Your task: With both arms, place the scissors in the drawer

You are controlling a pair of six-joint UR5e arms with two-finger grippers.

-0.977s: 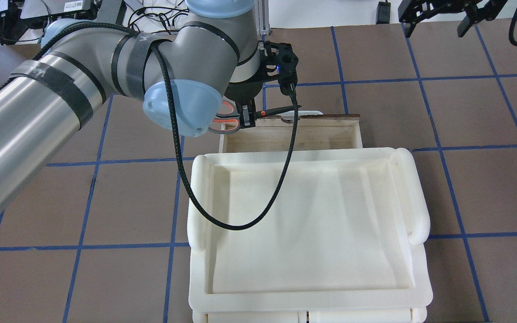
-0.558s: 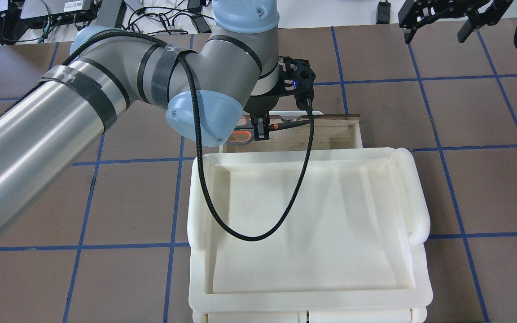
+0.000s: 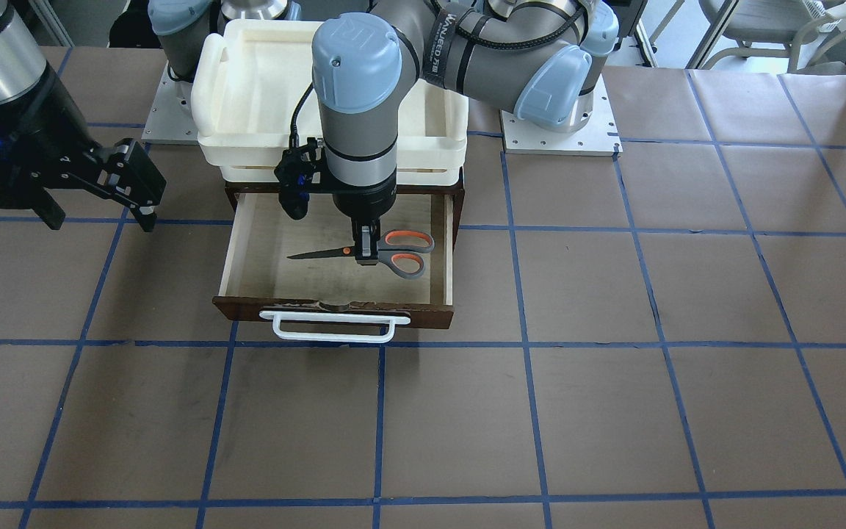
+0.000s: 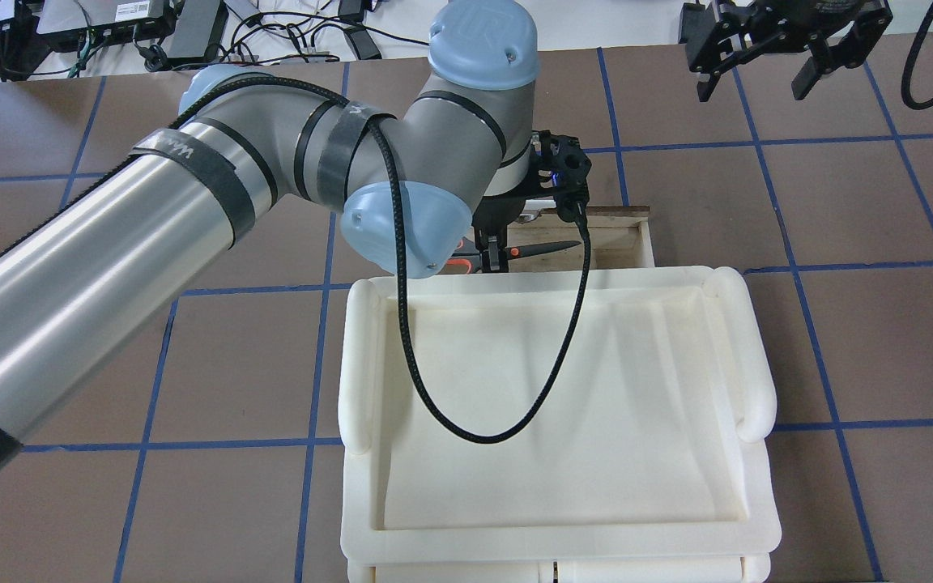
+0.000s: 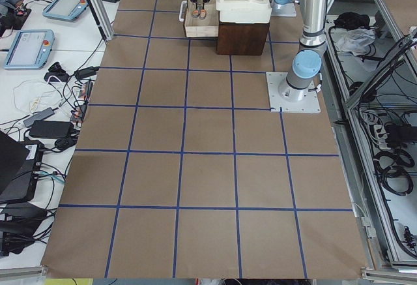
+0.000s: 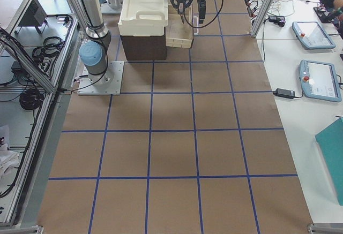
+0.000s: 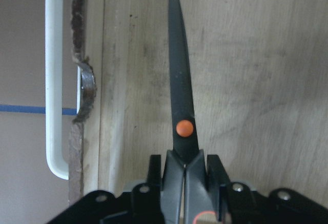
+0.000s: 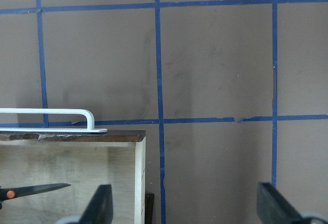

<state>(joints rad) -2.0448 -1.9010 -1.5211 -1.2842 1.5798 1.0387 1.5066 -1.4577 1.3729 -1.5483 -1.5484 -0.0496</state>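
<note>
Reaching in from the desk's left end, the left arm (image 4: 191,202) turns its wrist straight down over the open drawer (image 3: 276,283). The left gripper (image 3: 366,253) is clenched on the scissors (image 3: 319,254) just behind the orange pivot. The scissors are held level above the drawer, blades closed and parallel to its front. The tip points to the robot's right and the loops to its left. They do not touch the plywood floor. The drawer is pulled out toward the operators' edge, its white handle (image 7: 51,80) on the front. Its back part sits under the tray (image 4: 353,364), which hides most of it from overhead. A black cable (image 4: 475,437) loops from the wrist over the tray. The right gripper (image 4: 751,94) hangs over bare desk beyond the drawer's right front corner, jaws spread wide and empty.
</note>
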